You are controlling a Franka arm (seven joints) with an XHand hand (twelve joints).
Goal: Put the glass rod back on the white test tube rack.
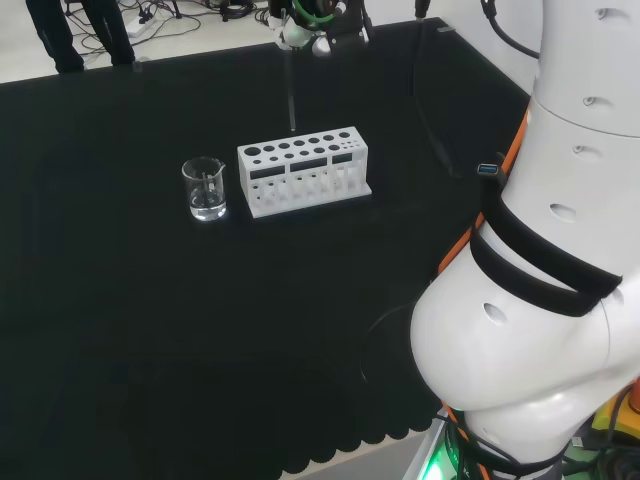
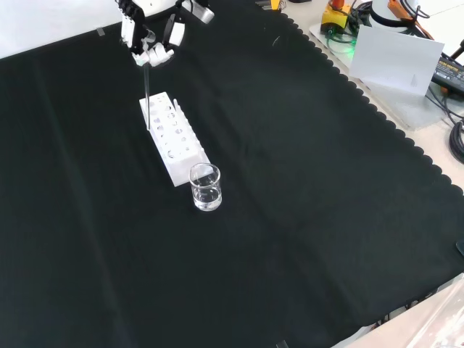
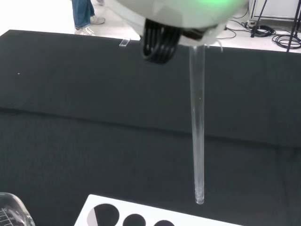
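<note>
My hand hangs above the far end of the white test tube rack in the front view, its fingers curled round the top of a clear glass rod. The rod points straight down, its lower tip just over the rack and apart from it. In the wrist view the rod ends a little above the rack's edge, beside its round holes. The hand sits at the head view's top edge.
A small clear glass beaker stands on the cloth right by the rack's end, and shows nearer the camera in the front view. The arm's big white links take up the right of the head view.
</note>
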